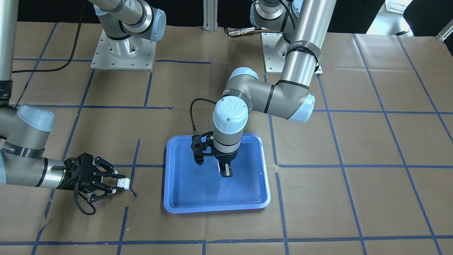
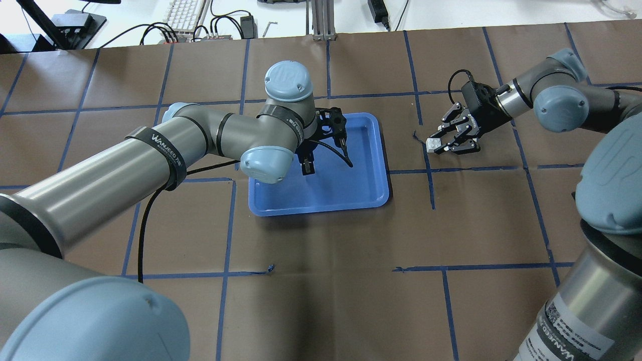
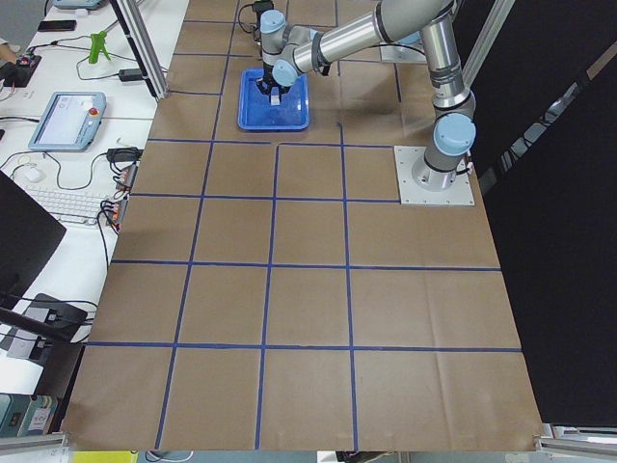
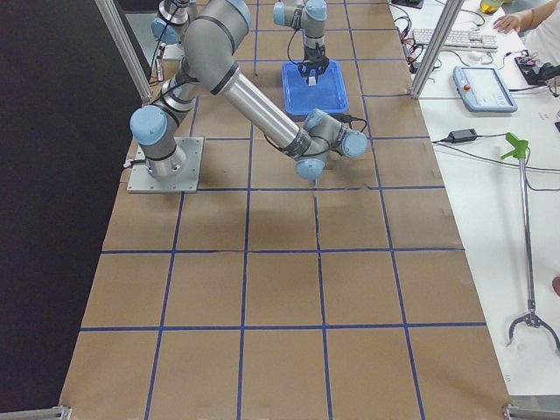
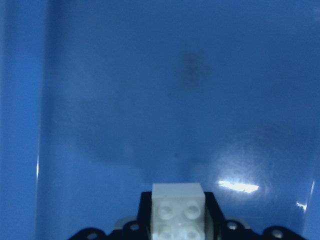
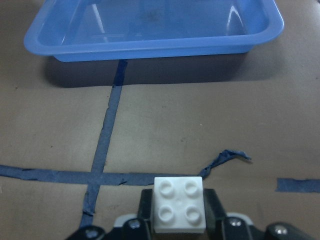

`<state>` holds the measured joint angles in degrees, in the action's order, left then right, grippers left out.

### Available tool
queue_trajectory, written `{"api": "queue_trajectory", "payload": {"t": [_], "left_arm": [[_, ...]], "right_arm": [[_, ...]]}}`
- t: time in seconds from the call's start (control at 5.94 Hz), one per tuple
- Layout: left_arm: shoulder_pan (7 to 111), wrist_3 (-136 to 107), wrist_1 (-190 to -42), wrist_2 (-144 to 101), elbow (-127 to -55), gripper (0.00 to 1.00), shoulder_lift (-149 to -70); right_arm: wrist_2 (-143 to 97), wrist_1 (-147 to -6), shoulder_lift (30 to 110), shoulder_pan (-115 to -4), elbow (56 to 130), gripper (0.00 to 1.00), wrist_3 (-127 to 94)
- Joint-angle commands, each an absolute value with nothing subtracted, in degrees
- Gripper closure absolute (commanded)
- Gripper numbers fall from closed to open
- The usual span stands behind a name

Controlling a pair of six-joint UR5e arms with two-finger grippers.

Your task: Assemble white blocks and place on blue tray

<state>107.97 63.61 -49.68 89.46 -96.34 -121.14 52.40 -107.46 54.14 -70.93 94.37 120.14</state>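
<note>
The blue tray (image 1: 216,209) lies mid-table; it also shows in the overhead view (image 2: 321,209). My left gripper (image 1: 225,173) points down over the tray's floor (image 5: 150,100), shut on a white block (image 5: 177,212), studs towards the wrist camera, held just above the floor. My right gripper (image 1: 119,184) is low over the brown table beside the tray, apart from it. It is closing on the other white block (image 1: 124,183), seen between the fingers in the right wrist view (image 6: 178,205). The tray (image 6: 150,47) lies ahead of it.
Blue tape lines grid the brown paper table cover; a torn tape end (image 6: 227,155) curls up just ahead of my right gripper. The two arm base plates (image 1: 122,53) (image 1: 283,53) stand at the robot's side. A desk with keyboards (image 2: 185,15) lies beyond the far edge.
</note>
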Motion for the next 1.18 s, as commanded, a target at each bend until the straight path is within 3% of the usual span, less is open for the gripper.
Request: {"api": "queue_trajectory", "payload": {"t": [0.0,0.17,0.34,0.5,1.01], "left_arm": [[108.19,63.63,-46.94,89.21,-96.50,0.63,-122.25],[108.28,63.63,-46.93,89.38,-96.50,0.53,-122.69],[108.28,63.46,-47.11,89.38,-96.50,0.18,-123.22],[108.37,62.93,-47.81,89.56,-96.42,0.00,-123.05],[108.02,61.44,-62.93,90.18,-92.13,0.00,-113.51]], "right_arm": [[52.47,-108.97,54.14,-70.93,94.31,0.78,120.15],[52.38,-109.42,54.58,-70.93,93.87,0.79,119.54],[52.38,-109.16,56.23,-70.93,92.91,0.79,118.57],[52.30,-108.73,58.43,-70.93,92.73,0.79,116.91],[47.04,-108.28,62.75,-71.71,94.30,0.79,116.81]]}}
